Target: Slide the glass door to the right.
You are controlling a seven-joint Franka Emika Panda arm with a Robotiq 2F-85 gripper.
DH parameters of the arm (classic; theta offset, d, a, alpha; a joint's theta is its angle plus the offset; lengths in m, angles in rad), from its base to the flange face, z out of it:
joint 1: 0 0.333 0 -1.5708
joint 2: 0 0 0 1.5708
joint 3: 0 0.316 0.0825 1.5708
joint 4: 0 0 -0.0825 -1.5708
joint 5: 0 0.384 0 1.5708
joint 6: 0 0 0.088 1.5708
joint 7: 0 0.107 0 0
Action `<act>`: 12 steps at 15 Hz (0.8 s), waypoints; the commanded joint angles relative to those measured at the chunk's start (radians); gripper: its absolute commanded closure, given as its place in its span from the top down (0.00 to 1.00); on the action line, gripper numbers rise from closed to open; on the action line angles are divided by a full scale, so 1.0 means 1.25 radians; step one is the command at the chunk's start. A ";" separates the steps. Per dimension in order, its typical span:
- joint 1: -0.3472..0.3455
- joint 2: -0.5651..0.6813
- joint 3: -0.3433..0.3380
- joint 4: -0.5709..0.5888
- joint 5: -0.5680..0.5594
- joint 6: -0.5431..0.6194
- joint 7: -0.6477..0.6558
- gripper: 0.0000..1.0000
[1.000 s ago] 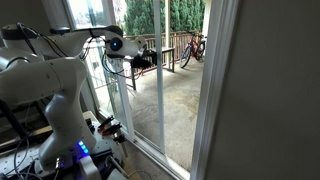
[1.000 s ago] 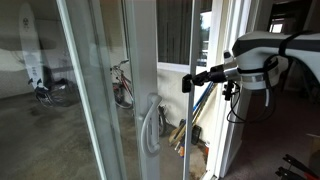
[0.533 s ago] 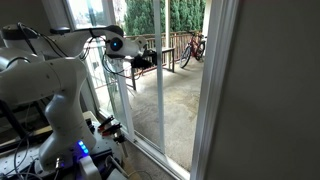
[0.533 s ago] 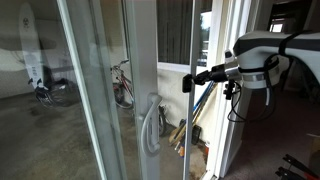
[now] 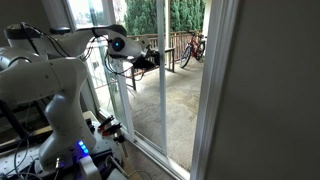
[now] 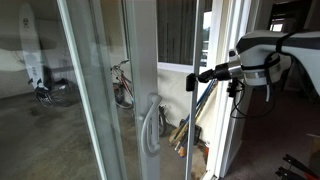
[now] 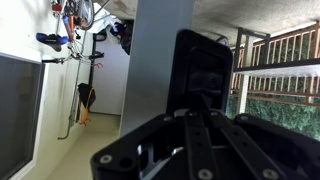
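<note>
Wrist view: glass door [image 7: 158,45] stile, wooden railing [image 7: 284,50], bicycle [image 7: 80,12] against white wall [image 7: 102,95]

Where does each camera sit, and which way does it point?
An exterior view: indoors behind the robot's arm, facing out past the glass door to the patio; arm and gripper show.
An exterior view: close beside the glass panels, facing along them; the gripper reaches in from the right.
Wrist view: on the wrist, facing the glass door; only the gripper shows.
Shared: both exterior views show the gripper by the door.
</note>
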 commanded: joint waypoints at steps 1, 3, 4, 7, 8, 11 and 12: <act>-0.034 -0.023 -0.027 -0.026 0.000 -0.006 -0.022 0.00; -0.053 -0.024 -0.027 -0.033 0.000 -0.007 -0.022 0.00; -0.063 -0.025 -0.028 -0.036 0.000 -0.008 -0.022 0.00; -0.091 -0.032 -0.030 -0.041 0.000 -0.009 -0.024 0.00; -0.098 -0.034 -0.031 -0.044 0.000 -0.010 -0.024 0.00; -0.122 -0.039 -0.031 -0.046 0.000 -0.011 -0.024 0.00; -0.128 -0.040 -0.031 -0.047 0.000 -0.012 -0.024 0.00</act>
